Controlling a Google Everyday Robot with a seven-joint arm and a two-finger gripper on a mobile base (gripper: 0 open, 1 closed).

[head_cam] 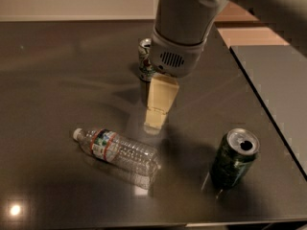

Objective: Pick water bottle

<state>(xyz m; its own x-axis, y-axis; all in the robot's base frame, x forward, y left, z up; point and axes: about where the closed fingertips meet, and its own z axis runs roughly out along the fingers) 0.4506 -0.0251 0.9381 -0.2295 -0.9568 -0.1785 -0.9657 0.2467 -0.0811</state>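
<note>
Jaws near water bottle [117, 151]

The water bottle [117, 151] (clear, ribbed, white-capped) is laid sideways on the table [57, 80], cap pointed left; the gripper [156, 124] is poised near its base end.

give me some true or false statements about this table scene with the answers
1. The water bottle lies on its side on the table. True.
2. The tool is holding the water bottle. False: it hovers over the table between the bottle and the white-and-green can.
3. A can is tipped over. False: the dark green can and the white-and-green can both stand upright.
4. The bottle's cap points toward the left of the view. True.
</note>
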